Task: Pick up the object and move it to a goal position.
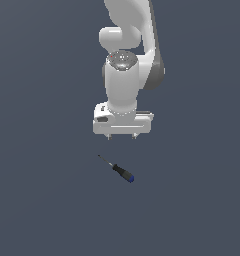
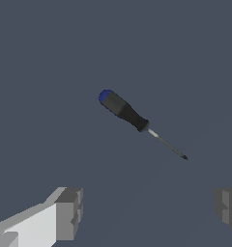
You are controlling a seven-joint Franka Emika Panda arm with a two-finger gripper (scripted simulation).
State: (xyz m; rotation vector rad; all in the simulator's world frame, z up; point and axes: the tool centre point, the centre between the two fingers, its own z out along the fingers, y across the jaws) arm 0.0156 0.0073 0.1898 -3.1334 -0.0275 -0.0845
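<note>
A small screwdriver (image 1: 120, 170) with a thin dark shaft, black handle and blue end cap lies flat on the dark grey floor. In the exterior view its tip points up and to the exterior view's left, its blue cap down and to the right. My gripper (image 1: 121, 136) hangs above and behind it, open and empty, not touching it. In the wrist view the screwdriver (image 2: 130, 116) lies apart from the gripper (image 2: 149, 207), whose two grey fingertips (image 2: 69, 212) stand wide apart with nothing between them.
The white Panda arm (image 1: 124, 65) rises behind the gripper. The plain dark grey floor (image 1: 42, 200) fills both views with no other objects, edges or goal marker visible.
</note>
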